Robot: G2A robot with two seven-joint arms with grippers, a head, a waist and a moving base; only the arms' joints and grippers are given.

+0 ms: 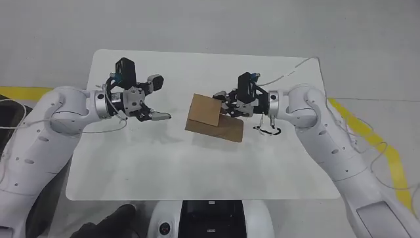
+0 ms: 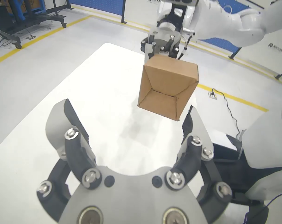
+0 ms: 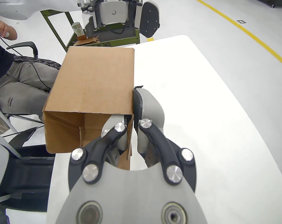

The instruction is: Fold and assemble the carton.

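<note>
Fingers (image 3: 147,108) of the right gripper (image 3: 131,110) are seen clamped on one side wall of the carton (image 3: 94,80), one finger laid outside the wall and the other slipped inside the open end. The left gripper (image 2: 129,108) is held with its fingers (image 2: 59,122) wide apart and nothing between them, its opening turned toward the box. In the top view the carton (image 1: 205,111) is found near the middle of the table (image 1: 197,166), between the two grippers. The right gripper (image 1: 226,103) is touching its right end and the left gripper (image 1: 159,98) is kept apart from its left end. The lower edge is raised well off the table.

As for progress, the opening of the flat blank is judged to be done: the walls are stood up into a squared sleeve, with clean creases along the top edges. In the left wrist view the hollow inside cannot be looked into through the end facing the left gripper, as that end is covered by panels meeting at a seam. The panels are seen slanting inward, but whether they form a finished bottom cannot be made out. At the end held by the right gripper (image 2: 158,52) a gap is seen. What is judged to remain is the folding-in and tucking of the end flaps.
</note>
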